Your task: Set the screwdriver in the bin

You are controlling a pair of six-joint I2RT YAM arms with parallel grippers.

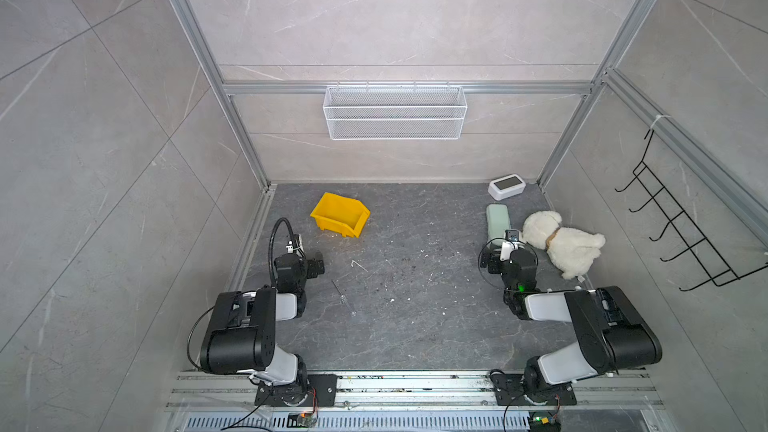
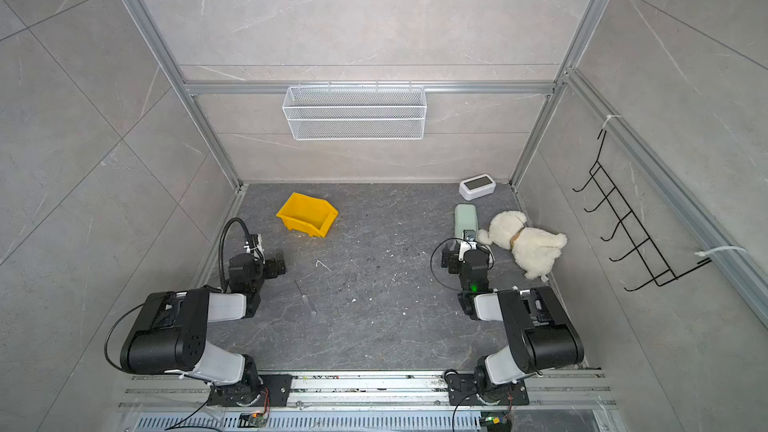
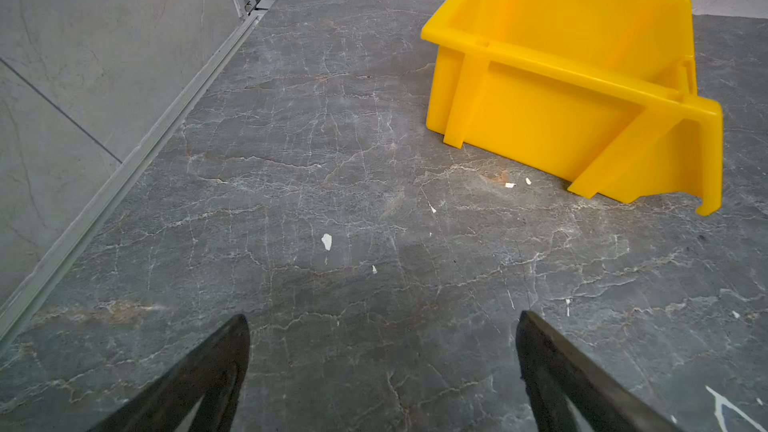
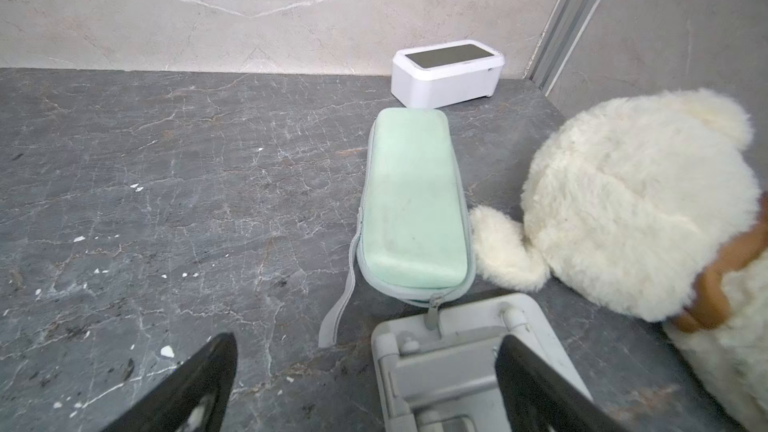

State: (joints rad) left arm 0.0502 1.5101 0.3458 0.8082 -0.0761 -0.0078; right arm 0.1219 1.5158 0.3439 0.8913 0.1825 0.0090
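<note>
Two grippers, both spread wide, holding nothing: left gripper [image 3: 382, 317] over bare dark tabletop [image 3: 291, 139], facing the yellow bin [image 3: 540, 118]; right gripper [image 4: 365, 338] near a mint-green zip case [image 4: 413, 201] and a white plush toy [image 4: 631, 209]. Tiny screwdriver [image 1: 343, 297] flat on the tabletop, outside the yellow bin and well apart from it, between the arms, nearer the left one; clear handle seemingly at the end toward the arms' bases, though too small to be sure.
</note>
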